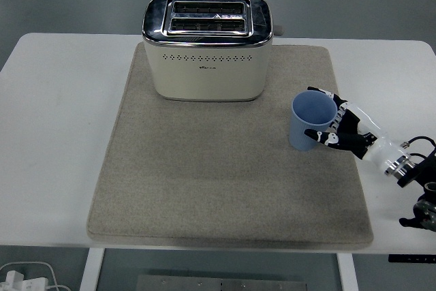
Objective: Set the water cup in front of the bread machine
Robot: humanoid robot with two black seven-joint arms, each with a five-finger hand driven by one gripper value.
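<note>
Blue water cup [310, 122] upright on beige mat [204, 189], right of bread machine [208, 49]; right hand [344, 129] fingers wrapped around it, gripped for carrying leftward.

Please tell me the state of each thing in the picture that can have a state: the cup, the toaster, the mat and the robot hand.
Blue cup: upright, looks empty, on the mat, right of the toaster, gripped.
Right hand: fingers closed around the cup from its right side.
Toaster: upright at the mat's far edge, slots look empty.
Mat: flat on the table.
</note>
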